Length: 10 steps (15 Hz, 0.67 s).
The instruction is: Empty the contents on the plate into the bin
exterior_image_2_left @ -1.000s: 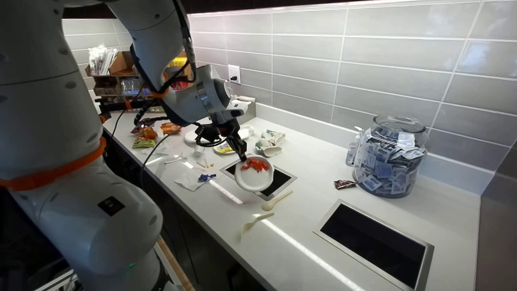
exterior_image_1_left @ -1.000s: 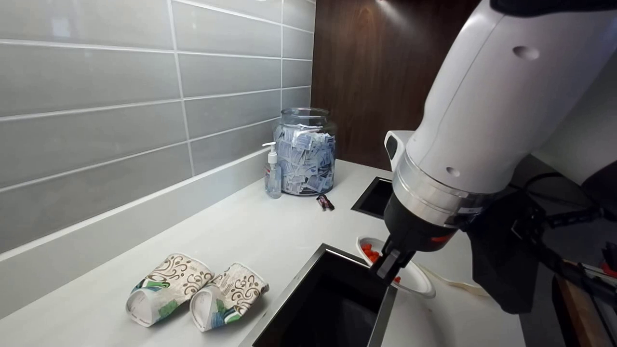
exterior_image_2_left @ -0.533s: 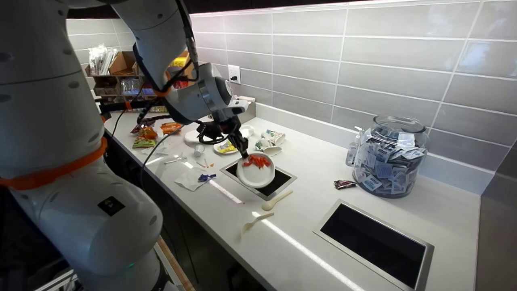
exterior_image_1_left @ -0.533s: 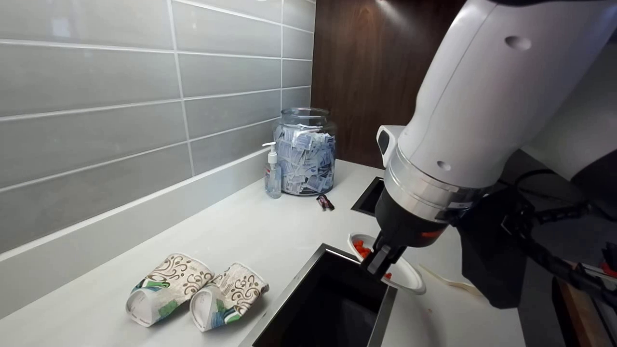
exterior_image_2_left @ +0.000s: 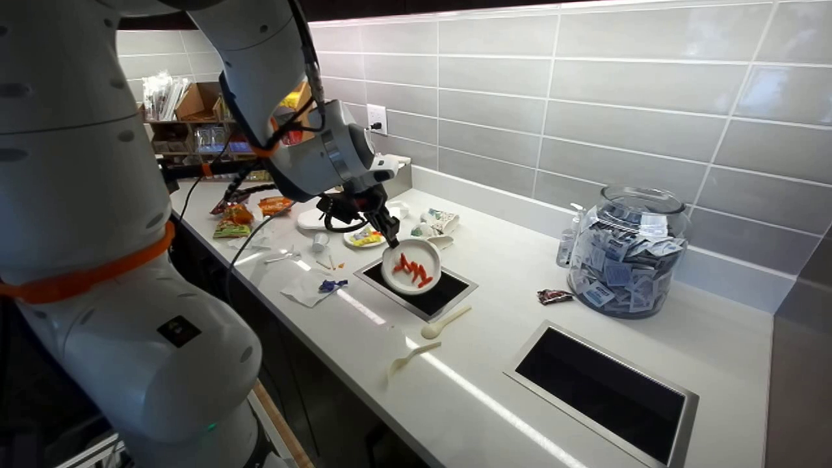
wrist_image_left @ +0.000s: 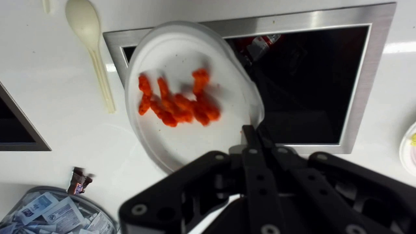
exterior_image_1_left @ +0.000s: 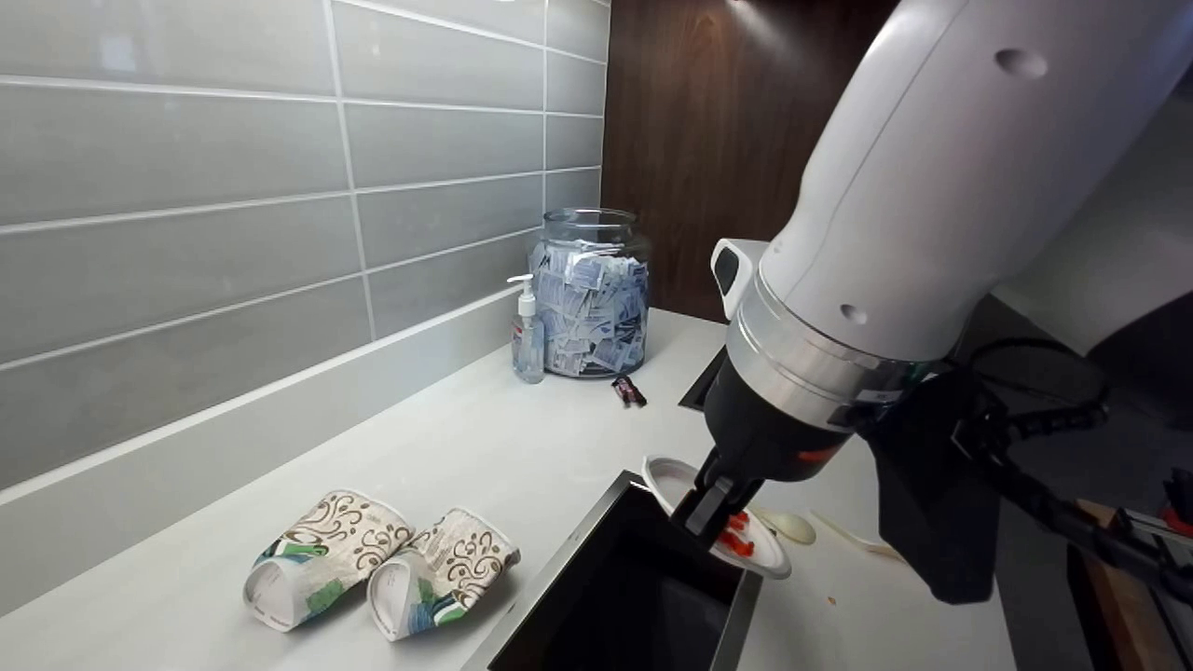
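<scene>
- Above one end of the bin (wrist_image_left: 365,81) hung the plate (wrist_image_left: 195,139), tilted, its edge pinched in the end effector (wrist_image_left: 256,130), jaws nearly together.
- A moment earlier the red scraps (wrist_image_left: 185,105) were bunched along one side of it; now they straggled across the middle — they had begun to slide.
- That suggested the tilt was working, though none could be seen falling.
- Part of the plate, in the wrist view, reached past the bin's rim over the counter (wrist_image_left: 81,136); it probably needed shifting inward before tipping steeper — otherwise scraps could miss.
</scene>
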Motion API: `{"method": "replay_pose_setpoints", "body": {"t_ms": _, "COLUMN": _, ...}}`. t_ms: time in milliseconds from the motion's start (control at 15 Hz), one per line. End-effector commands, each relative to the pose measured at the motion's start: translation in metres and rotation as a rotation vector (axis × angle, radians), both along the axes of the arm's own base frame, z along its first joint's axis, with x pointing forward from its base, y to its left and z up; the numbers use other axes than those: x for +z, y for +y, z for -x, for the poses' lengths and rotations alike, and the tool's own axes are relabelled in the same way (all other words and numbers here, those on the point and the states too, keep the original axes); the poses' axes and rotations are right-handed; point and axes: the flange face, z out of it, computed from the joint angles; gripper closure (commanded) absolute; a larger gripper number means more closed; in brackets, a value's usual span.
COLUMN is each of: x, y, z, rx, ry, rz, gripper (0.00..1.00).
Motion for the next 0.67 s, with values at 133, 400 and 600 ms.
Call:
{"method": "replay_pose_setpoints", "body": {"t_ms": 133, "x": -0.0085, "y": 0.0029, "z": -0.0054, "rx": 0.038, "ry": -0.017, "rz": -0.025, "gripper": 0.99}}
{"method": "replay_pose_setpoints", "body": {"t_ms": 400, "x": -0.0124, "y": 0.0044, "z": -0.0091, "rx": 0.062, "ry": -0.027, "rz": -0.048, "gripper": 0.99}}
{"method": "replay_pose_setpoints", "body": {"t_ms": 600, "x": -0.0115, "y": 0.0071, "z": -0.0112, "rx": 0.089, "ry": -0.045, "rz": -0.071, "gripper": 0.99}}
